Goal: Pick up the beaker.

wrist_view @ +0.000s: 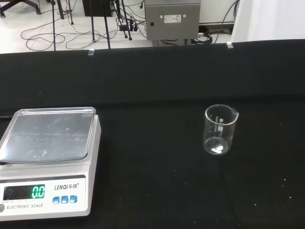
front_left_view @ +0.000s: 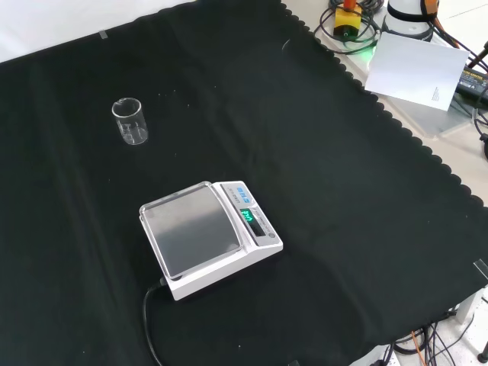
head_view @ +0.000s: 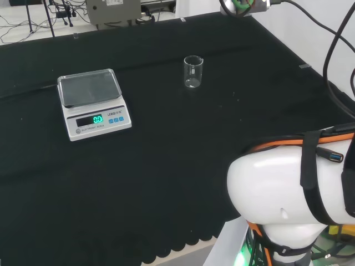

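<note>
Clearly, the scale is the best landmark on the black cloth. Going left to right in the head view, it comes first, a white body with a steel pan on top and a lit green display on its front. The beaker follows, well apart from the scale, to its right and a little farther back. It stands upright on the cloth with nothing touching it, and it looks empty. Last comes the arm's own big white link, nearest the camera and well clear of both.

In the front view the beaker stands up and to the left of the scale, again with open cloth all round it. The wrist view shows the beaker to one side of the scale, with a small pouring lip at its rim.

The state of the hand's fingers cannot be told from these pictures.

As a judgement, the beaker is thin clear glass or plastic: light, stiff, smooth and likely slippery, and easy to tip or crack if knocked. The sensible hold is round the straight wall at about mid-height, with fingers on one side and thumb opposite, keeping off the lip. The pick-up has not yet begun.
</note>
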